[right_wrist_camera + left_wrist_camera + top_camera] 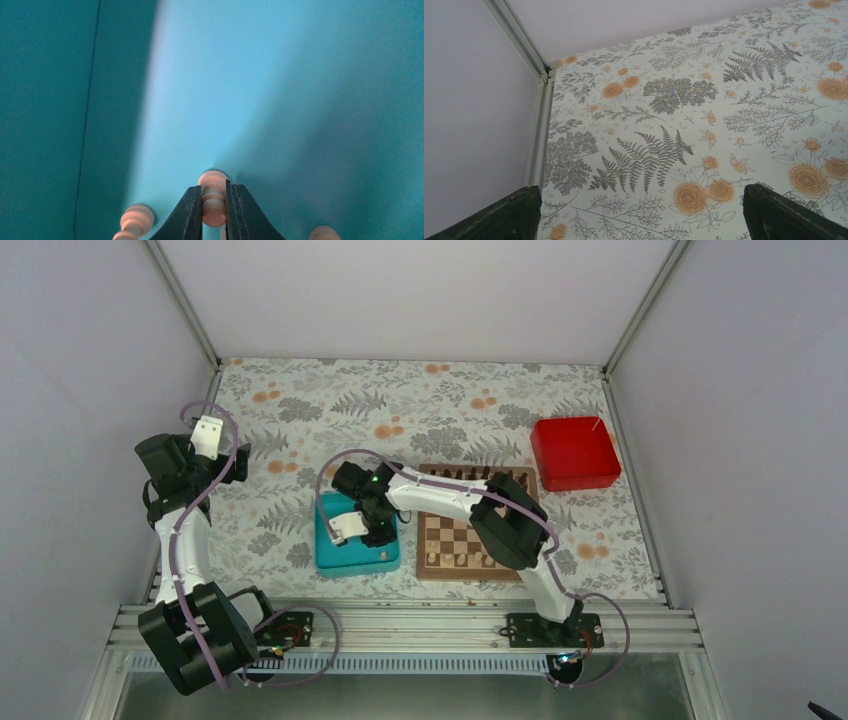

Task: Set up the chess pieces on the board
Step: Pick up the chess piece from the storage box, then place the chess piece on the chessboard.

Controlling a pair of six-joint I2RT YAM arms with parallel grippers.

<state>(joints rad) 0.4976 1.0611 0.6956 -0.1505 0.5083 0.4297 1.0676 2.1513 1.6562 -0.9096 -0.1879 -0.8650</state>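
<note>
Where the right claw sits: the right claw [214, 194] is down inside the teal tray [333, 558], which lies just left of the board [470, 538]. The right arm stretches over the board's far and right parts.
Right claw grip: its dark fingers [189, 216] are pressed in on a pale chess piece [213, 204], one on each side of the rounded body. The piece's round top shows above the fingertips.
Held piece: it is upright and close to the tray floor. Whether it touches the floor cannot be told from the wrist view.
Loose pale pieces: one [136, 219] lies left of the claw and another [323, 233] is at the lower right edge. Both are in the tray, clear of the fingers, and blurred.
Board: it lies flat on the flowered tablecloth [664, 100], between the tray and the red box [573, 452].
Board's near row: a few pale pieces on the board [460, 560] stand there, too small to count or name.
Board's far edge: a row of dark pieces [458, 476] stands along it, partly hidden by the arm.
Left claw: the left claw [644, 210] is spread wide with nothing between its fingers. It hangs above bare cloth at the table's left side, near the wall frame and well apart from the tray and board.
Red box: it is beyond the board's far-right corner, near it but not touching.
</note>
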